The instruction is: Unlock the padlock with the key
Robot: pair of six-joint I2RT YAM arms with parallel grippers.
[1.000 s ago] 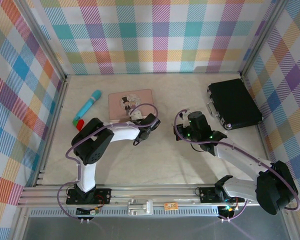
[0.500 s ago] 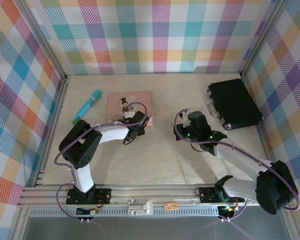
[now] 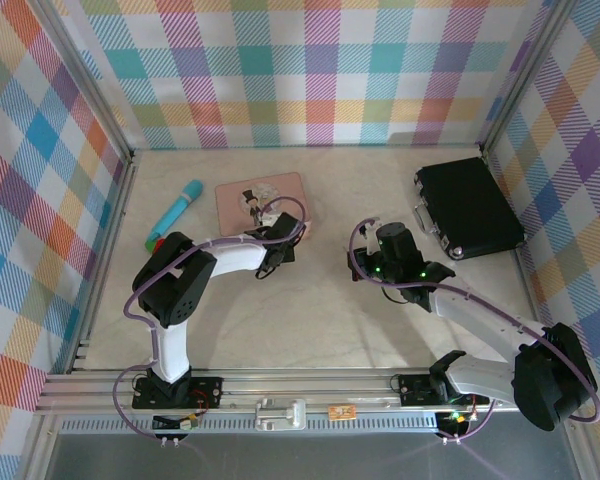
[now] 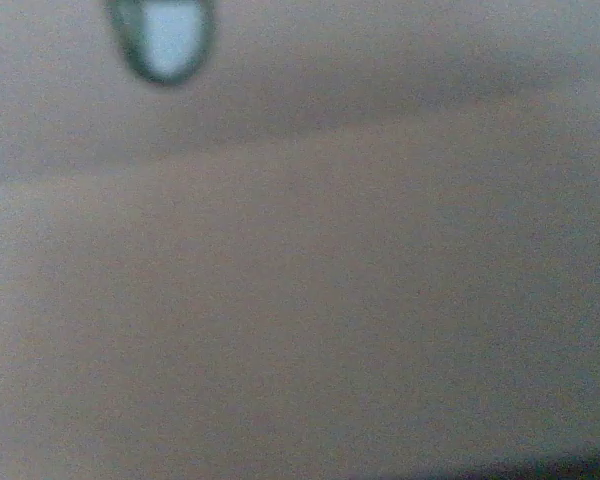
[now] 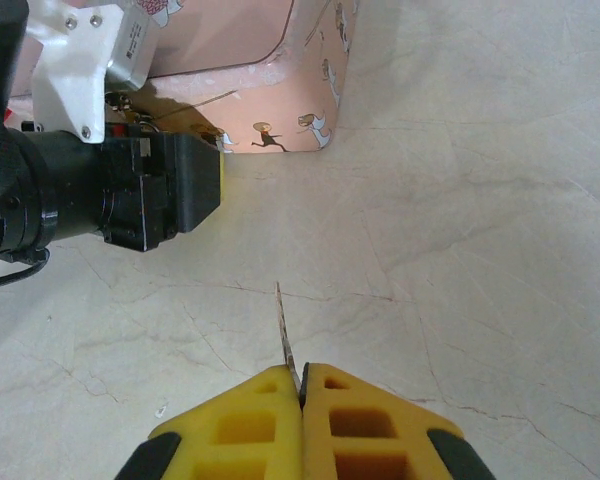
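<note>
My right gripper (image 5: 302, 378) is shut on the key (image 5: 284, 325), a thin dark sliver that sticks out forward from between the yellow fingertips, above bare table. In the top view the right gripper (image 3: 359, 263) points left at the table's middle. My left gripper (image 3: 273, 252) sits low against the front edge of the pink picture tin (image 3: 261, 204). In the right wrist view its black body (image 5: 150, 190) lies just ahead and to the left, at the tin's foot (image 5: 300, 110). I cannot make out the padlock or the left jaws. The left wrist view is a close blur.
A turquoise pen-like tube (image 3: 176, 213) lies at the back left. A black case (image 3: 468, 207) sits at the back right. Checked walls close in the table on three sides. Bare marbled table lies between the two grippers.
The left arm has swung its gripper a little to the left along the tin's front edge, and the tin has shifted slightly. The right arm and the key have stayed put.
</note>
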